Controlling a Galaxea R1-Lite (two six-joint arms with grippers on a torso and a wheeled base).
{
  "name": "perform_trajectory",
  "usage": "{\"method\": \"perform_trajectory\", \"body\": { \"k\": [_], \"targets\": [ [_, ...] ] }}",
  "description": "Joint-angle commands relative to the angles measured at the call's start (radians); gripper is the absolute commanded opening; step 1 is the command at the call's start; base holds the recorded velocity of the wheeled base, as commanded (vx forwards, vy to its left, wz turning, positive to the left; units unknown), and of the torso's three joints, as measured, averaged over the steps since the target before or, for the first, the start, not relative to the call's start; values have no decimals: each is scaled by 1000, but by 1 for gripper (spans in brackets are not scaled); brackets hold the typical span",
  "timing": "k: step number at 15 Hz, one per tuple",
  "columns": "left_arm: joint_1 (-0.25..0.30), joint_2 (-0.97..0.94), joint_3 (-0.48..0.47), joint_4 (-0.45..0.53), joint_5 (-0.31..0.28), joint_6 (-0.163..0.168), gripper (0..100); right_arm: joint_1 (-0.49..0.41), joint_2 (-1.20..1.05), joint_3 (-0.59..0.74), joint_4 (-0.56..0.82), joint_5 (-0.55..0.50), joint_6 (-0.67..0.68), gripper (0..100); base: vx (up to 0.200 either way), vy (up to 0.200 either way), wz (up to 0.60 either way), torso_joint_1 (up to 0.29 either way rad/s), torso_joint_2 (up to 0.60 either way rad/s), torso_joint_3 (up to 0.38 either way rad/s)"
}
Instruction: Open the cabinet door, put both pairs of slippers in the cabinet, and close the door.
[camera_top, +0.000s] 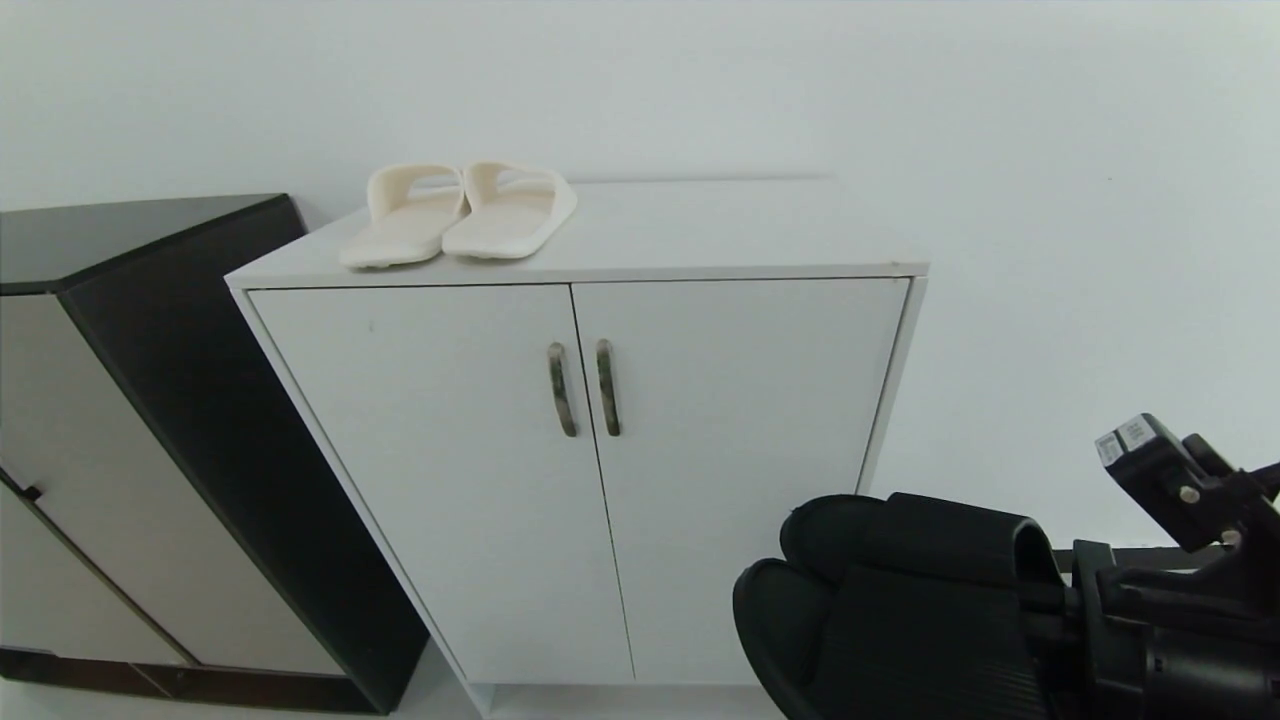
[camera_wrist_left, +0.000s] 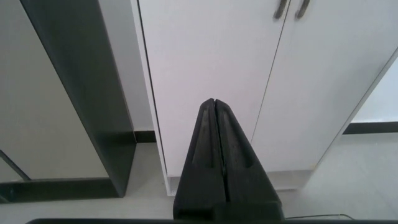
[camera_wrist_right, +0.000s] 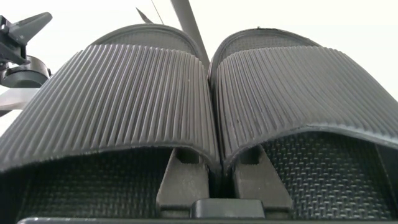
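Black slippers (camera_top: 900, 600) are hanging nearest the lens, side by side, their ribbed straps (camera_wrist_right: 124, 99) touching along the middle. The right gripper (camera_wrist_right: 214, 168) is pinching those two inner strap edges together, its fingers (camera_wrist_right: 183, 186) reaching in under the straps above the dimpled footbeds, so the pair is stretching out ahead of it. A white sticker (camera_top: 1125, 440) is showing on the wrist just behind that gripper, but its print is too small to read, and no other writing is legible. Ahead of the right gripper and off to its left, the white cabinet (camera_top: 600, 480) is standing with both doors (camera_top: 440, 470) shut and the two handles (camera_top: 562, 390) sitting just beside each other at the seam, above the gripper's level. Whether the held pair is touching the right door cannot be told. Cream slippers (camera_top: 460, 215) are lying on the cabinet's top, well above the right gripper and far to its left, the two touching along their inner sides, toes pointing to the wall. The left gripper (camera_wrist_left: 215, 109) is hovering with its fingers (camera_wrist_left: 202, 143) pressed flat together and nothing between them. It is pointing at the lower part of the left door and is well apart from it. A dark cabinet (camera_top: 200, 450) is standing beside the white one, farther to the left of both grippers, with a narrow gap between the two.
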Motion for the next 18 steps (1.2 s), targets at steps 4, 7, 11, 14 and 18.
{"method": "perform_trajectory", "body": {
  "k": [4, 7, 11, 14, 18],
  "targets": [
    [0, 0, 0, 1, 1, 5, 0, 0, 5, 2, 0, 1, 0, 0, 0, 0, 0, -228, 454, 227],
    [0, 0, 0, -1, 1, 5, 0, -1, 5, 4, 0, 1, 0, 0, 0, 0, 0, -217, 382, 172],
    [0, 0, 0, -1, 0, 0, 0, -3, 8, 7, 0, 1, 0, 0, 0, 0, 0, -139, 318, 129],
    [0, 2, 0, 1, -2, 5, 100, -3, 7, 8, -1, 2, 0, 0, 0, 0, 0, -16, 57, 26],
    [0, 2, 0, 1, -16, 25, 100, -3, 2, 11, -1, 1, -1, 0, 0, 0, 0, 1, 9, 38]
  ]
}}
